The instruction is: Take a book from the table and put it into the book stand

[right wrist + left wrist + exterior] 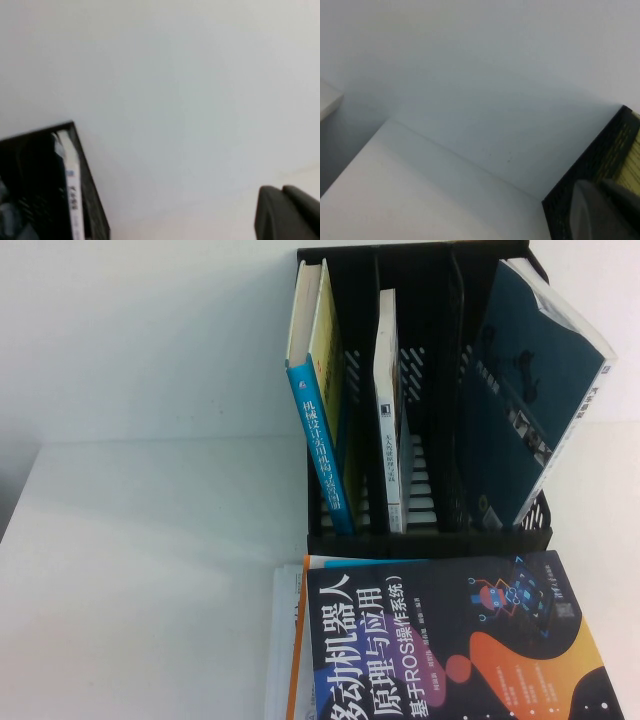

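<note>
the book (450,640) lies flat on the table (150,570), just in front of the book stand (430,540). the left gripper (600,210) sits closed away from the stand; the right gripper (285,215) sits apart from it, its state i cannot tell

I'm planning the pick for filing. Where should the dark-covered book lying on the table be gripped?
Probably its far long edge, beside the book stand: the book lies flat atop another, so only edges offer a hold. Neither the left gripper nor the right gripper is near it.
</note>
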`<state>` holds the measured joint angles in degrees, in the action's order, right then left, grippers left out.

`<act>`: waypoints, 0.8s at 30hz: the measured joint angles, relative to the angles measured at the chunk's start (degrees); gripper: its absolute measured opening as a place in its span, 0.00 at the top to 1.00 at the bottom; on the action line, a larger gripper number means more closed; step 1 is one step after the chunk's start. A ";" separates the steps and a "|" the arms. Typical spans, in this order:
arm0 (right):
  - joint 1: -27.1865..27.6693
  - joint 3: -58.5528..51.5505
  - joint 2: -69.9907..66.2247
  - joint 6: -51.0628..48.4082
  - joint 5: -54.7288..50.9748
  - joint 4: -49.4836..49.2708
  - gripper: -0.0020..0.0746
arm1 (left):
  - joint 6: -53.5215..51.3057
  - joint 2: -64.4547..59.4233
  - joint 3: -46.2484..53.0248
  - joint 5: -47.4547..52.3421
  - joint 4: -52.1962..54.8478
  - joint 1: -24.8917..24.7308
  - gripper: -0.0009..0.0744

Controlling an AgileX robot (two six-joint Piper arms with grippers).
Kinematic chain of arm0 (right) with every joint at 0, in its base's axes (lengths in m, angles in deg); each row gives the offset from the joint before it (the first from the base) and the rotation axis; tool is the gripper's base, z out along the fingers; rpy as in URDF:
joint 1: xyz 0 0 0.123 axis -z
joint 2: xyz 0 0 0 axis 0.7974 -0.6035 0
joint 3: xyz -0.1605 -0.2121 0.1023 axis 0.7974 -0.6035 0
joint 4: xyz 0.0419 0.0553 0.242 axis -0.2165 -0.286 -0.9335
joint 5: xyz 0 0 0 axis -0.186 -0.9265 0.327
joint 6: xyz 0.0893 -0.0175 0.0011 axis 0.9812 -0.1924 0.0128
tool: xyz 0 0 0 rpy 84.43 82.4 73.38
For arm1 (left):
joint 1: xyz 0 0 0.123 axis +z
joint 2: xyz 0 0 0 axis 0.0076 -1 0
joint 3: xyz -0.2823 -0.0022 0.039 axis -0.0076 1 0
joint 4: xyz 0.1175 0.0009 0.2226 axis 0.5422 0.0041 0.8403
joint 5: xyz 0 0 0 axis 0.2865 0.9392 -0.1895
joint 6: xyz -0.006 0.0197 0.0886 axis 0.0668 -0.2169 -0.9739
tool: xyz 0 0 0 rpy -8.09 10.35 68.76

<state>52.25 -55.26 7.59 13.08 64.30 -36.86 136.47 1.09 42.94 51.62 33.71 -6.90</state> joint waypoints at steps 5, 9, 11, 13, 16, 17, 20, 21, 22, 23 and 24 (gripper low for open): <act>0.00 6.07 -10.71 -3.24 -12.58 -5.62 0.98 | -5.38 -3.08 -6.88 11.54 -5.25 0.00 0.99; 0.00 8.56 -19.80 -14.64 -18.41 -19.49 0.98 | -9.82 -8.07 -10.31 20.49 -10.39 0.00 0.99; 0.00 8.92 -23.97 -23.11 -20.21 -27.45 0.98 | -10.34 -9.82 -10.38 22.00 -12.66 0.00 0.99; 0.00 8.97 -28.61 -32.04 -22.98 -36.11 0.98 | -10.19 -10.92 -10.52 22.41 -14.16 0.00 0.99; 0.00 8.97 -35.34 -41.59 -26.86 -45.52 0.98 | -7.57 -11.60 -10.62 20.75 -15.26 0.00 0.99; 0.00 8.97 -37.35 -43.91 -27.65 -48.04 0.98 | -7.09 -11.54 -10.62 19.90 -15.72 0.00 0.99; 0.00 8.97 -42.27 -48.54 -27.70 -53.12 0.98 | -7.23 -11.64 -10.66 18.39 -19.18 0.00 0.99; 0.00 8.97 -43.55 -49.82 -27.41 -54.42 0.98 | -8.26 -11.78 -10.66 18.29 -21.32 0.00 0.99; 0.00 8.97 -45.11 -50.98 -26.74 -55.39 0.98 | -9.89 -12.01 -10.66 18.39 -24.10 0.00 0.99; 0.00 8.97 -46.62 -52.00 -26.00 -56.35 0.98 | -11.54 -12.37 -10.66 18.55 -26.77 0.00 0.99; 0.00 8.97 -48.12 -52.78 -25.24 -57.09 0.98 | -14.05 -12.86 -10.66 18.96 -30.43 0.00 0.99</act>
<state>52.25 -46.29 -40.53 -39.71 39.06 -93.96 122.42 -11.77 32.28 70.58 3.28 -6.90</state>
